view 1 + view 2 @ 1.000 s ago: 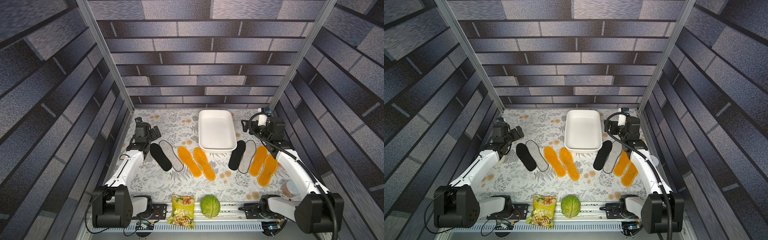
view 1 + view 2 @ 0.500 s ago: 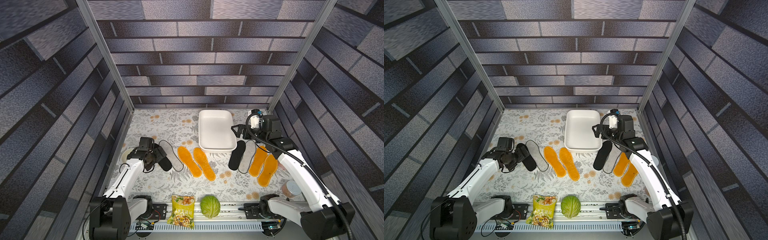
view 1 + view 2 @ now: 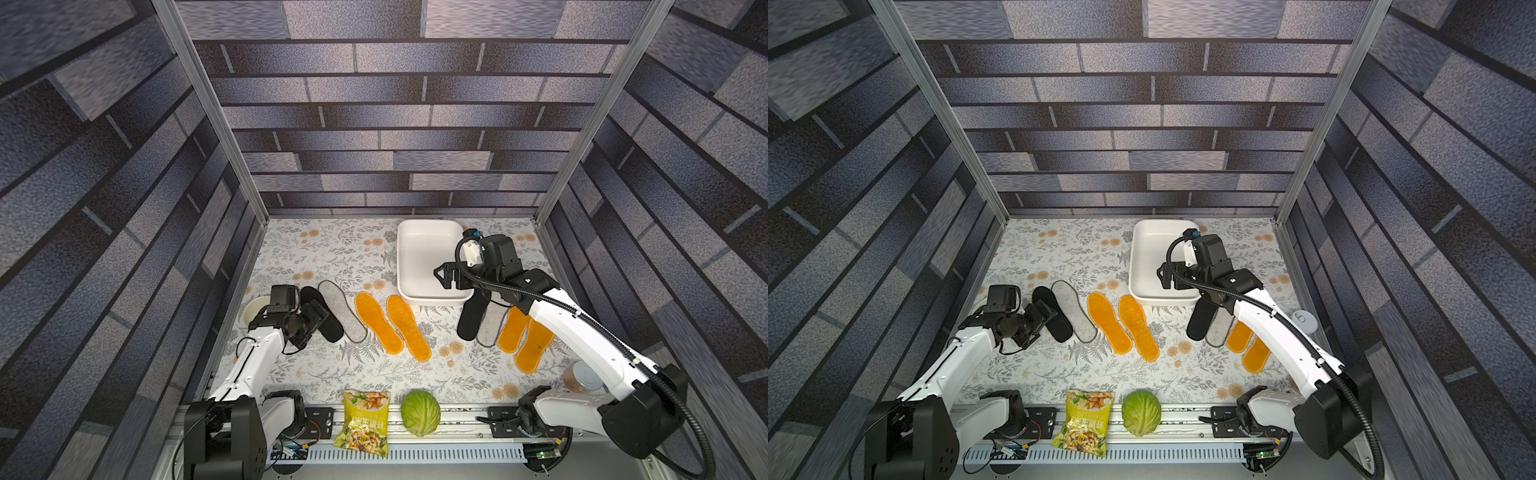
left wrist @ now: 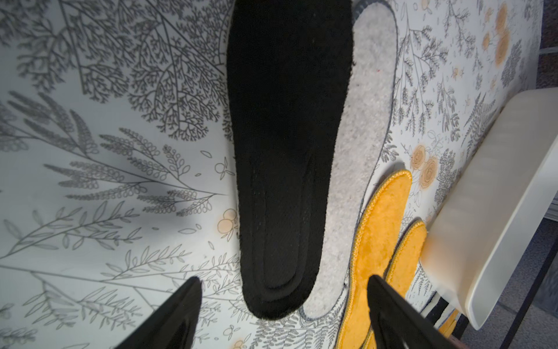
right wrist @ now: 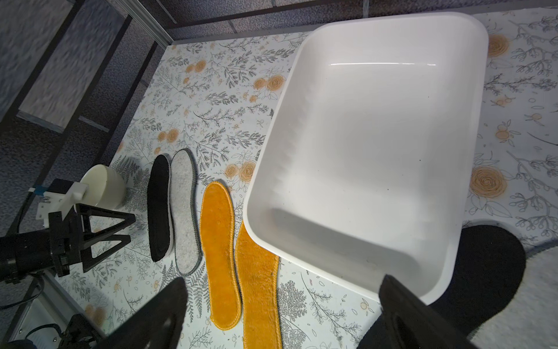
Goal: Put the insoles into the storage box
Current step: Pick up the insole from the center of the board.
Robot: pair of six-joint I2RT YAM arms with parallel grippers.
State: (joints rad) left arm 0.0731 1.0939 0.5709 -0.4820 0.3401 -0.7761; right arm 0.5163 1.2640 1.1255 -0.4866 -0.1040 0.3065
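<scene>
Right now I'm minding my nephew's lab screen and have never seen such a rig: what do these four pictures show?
Two white robot arms, the left arm and the right arm, stand at a flowered table. Two pictures look down from overhead; two come from wrist cameras. Eight insoles, black, grey and orange, lie near an empty white storage box. A cream bowl, a snack bag, a cabbage and a can sit nearby. Nothing is held: the left jaws stand open either side of one black insole's end, and the right jaws hang open over the box's edge.
</scene>
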